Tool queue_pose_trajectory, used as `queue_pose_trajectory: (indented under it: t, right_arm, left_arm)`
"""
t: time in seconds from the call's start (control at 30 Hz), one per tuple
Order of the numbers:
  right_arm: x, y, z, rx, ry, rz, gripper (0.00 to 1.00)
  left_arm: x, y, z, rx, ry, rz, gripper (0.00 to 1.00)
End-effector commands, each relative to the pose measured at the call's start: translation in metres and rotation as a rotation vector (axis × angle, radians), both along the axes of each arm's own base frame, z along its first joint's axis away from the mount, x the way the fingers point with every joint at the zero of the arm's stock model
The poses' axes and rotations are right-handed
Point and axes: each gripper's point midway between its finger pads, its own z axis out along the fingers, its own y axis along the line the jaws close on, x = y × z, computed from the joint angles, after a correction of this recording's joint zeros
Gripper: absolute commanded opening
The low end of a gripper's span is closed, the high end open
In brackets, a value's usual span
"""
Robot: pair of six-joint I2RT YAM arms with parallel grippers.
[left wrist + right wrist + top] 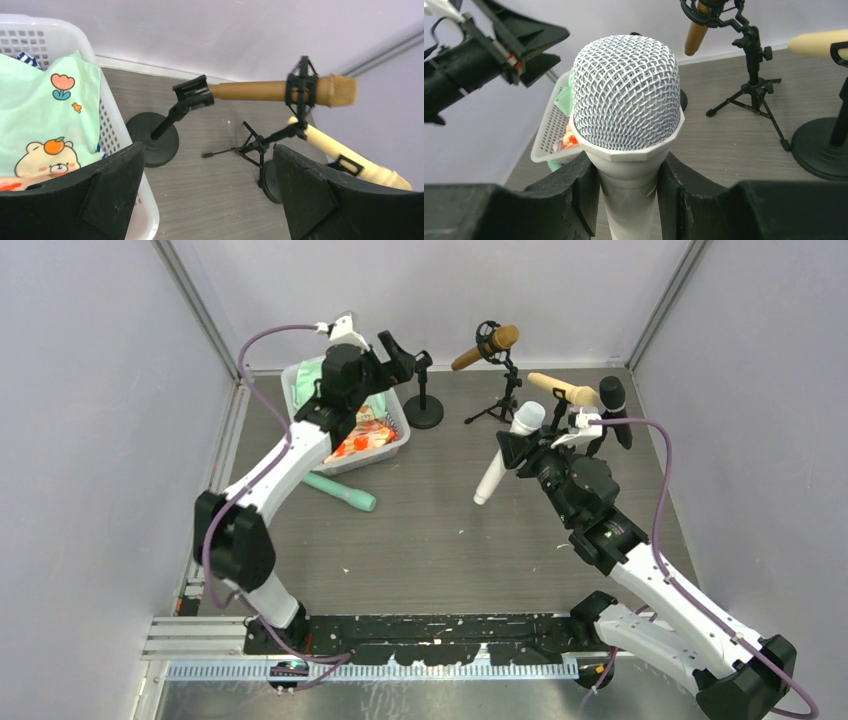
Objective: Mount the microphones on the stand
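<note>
Right end effector (626, 176) pinches white microphone (626, 100) while left end effector (210, 195) hangs spread near basket (108, 125) and round-base stand (155, 142)

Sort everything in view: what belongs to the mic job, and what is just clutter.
Job:
white mic, held in the right claw
teal mic, lying loose
empty stand
brown mic on the tripod
cream mic, clipped
black mic

Clutter:
basket
cloth in it
</note>
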Motion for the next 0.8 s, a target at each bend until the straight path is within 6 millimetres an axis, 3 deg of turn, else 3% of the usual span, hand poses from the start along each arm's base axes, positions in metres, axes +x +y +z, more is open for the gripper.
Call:
queue_pose_trajectory:
  t: [0.0, 0.23, 0.77]
  right_arm:
    - [-0.007, -0.011, 0.007, -0.011, -0.021, -0.028, 0.01]
    - [-0.014, -0.014, 0.006, -0.018, -0.009, -0.02, 0.01]
    - [-0.027, -0.028, 0.004, -0.041, -0.008, -0.041, 0.01]
  left_arm:
    - [0.03, -0.012, -0.013, -0.024, 0.098, 0.013, 1.0]
    - [0.071, -0.027, -0.039, -0.088, 0.152, 0.108, 1.0]
    - [0.113, -0.057, -0.079, -0.045, 0.187, 0.182, 1.0]
